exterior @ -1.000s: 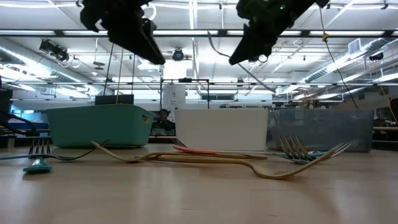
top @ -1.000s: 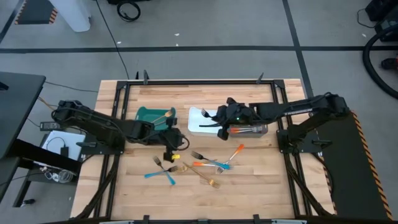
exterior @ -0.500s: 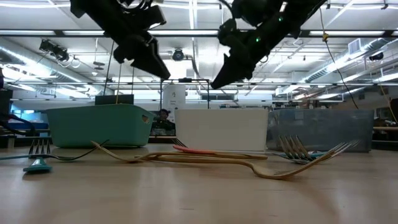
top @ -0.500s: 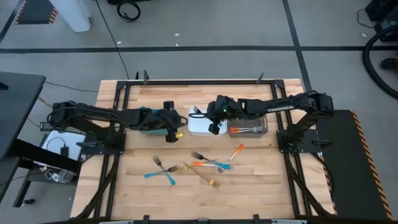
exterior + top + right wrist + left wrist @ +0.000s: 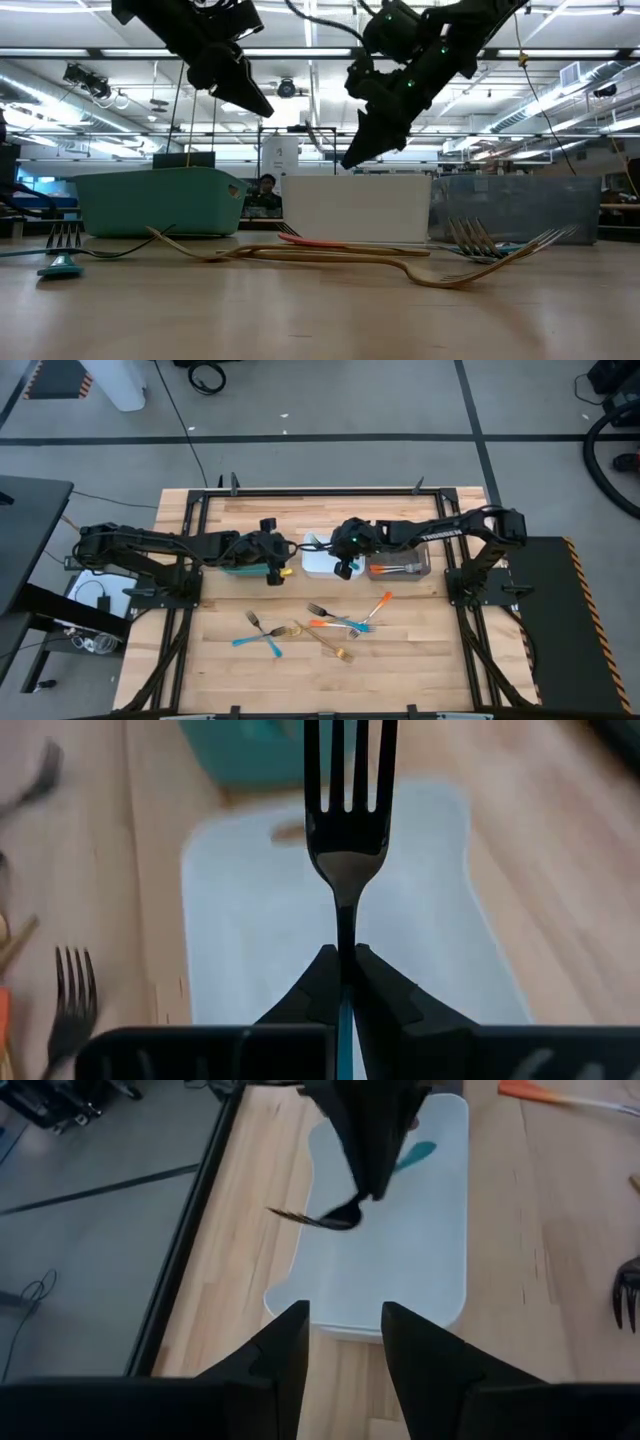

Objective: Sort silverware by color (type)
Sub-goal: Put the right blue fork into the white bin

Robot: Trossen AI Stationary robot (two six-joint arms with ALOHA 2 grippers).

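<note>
Your right claw [image 5: 341, 982] is clamped on a dark-headed fork with a blue handle [image 5: 345, 830], tines pointing away from the wrist, right over the white rectangular bin [image 5: 318, 565]. Only a sliver of the blue handle shows between the fingers, so you can't see much of it. In the left wrist view that fork hangs from the right claw above the white bin, and the end of its blue handle sticks out past the claw's fingers.

The rest of the silverware sits loose on the wooden desk [image 5: 420, 660]: an orange-handled fork [image 5: 380, 603], a blue-handled fork [image 5: 252, 640] and a tan wooden fork [image 5: 333, 649], with a few more crossed in the pile that are hard to separate.

Your left claw [image 5: 343, 1342] has its fingers spread with nothing between them, hovering by the teal rectangular bin [image 5: 232, 544], which the arm mostly covers, so its contents are hidden. The grey rectangular bin [image 5: 400, 568] holds a couple of utensils, one with an orange handle.
</note>
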